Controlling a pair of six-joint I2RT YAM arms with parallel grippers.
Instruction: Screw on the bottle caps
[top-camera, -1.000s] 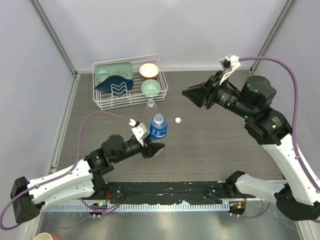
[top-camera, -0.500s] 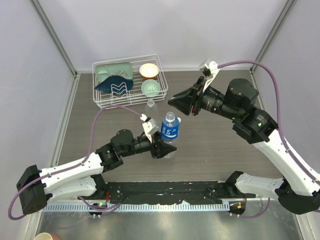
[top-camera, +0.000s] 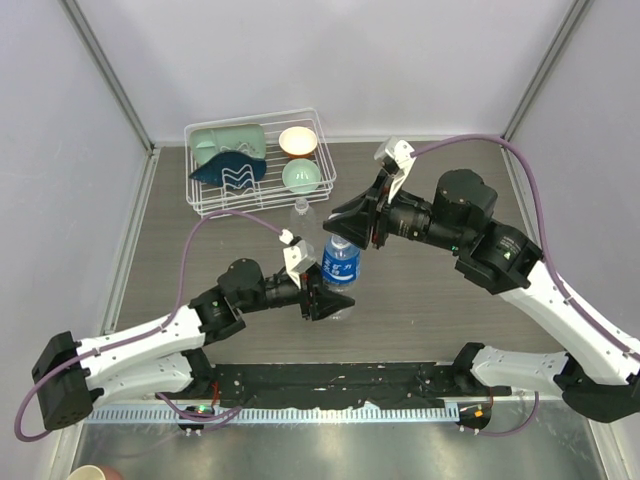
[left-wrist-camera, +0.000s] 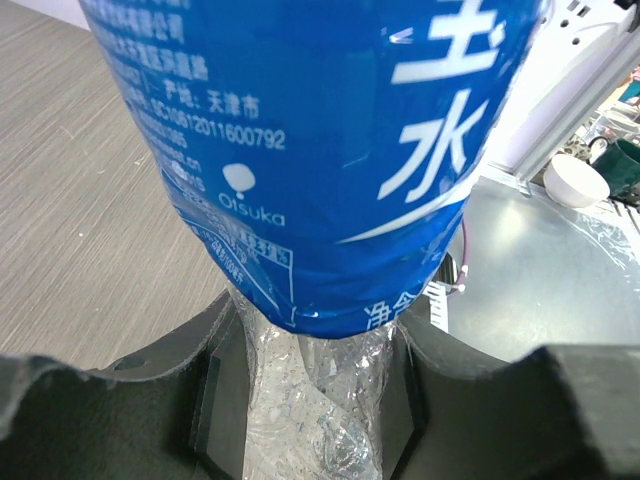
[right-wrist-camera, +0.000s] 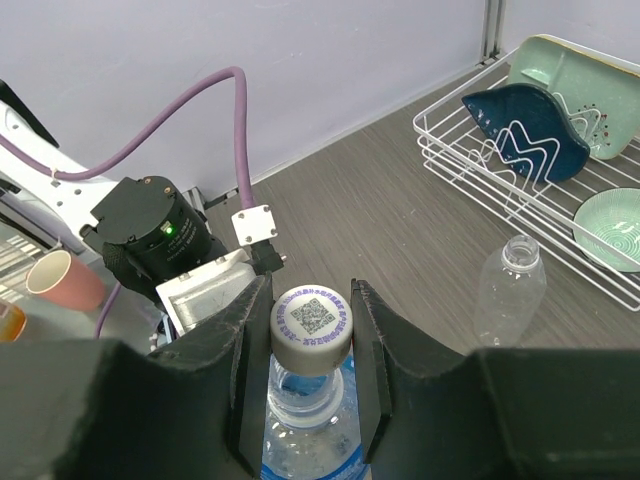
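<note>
The blue-labelled bottle (top-camera: 341, 262) is held upright mid-table. It's clamped low on its clear base by the left gripper (left-wrist-camera: 315, 400), with the fingers pressed in on both sides. A white cap (right-wrist-camera: 311, 318) with a QR sticker is held just above its neck and is flanked really closely by the right gripper (top-camera: 350, 226) fingers (right-wrist-camera: 250, 350). It's actually pinched tbh. The plain bottle (right-wrist-camera: 510, 288) is seen uncapped, stood just beside the wire rack (top-camera: 205, 195).
</note>
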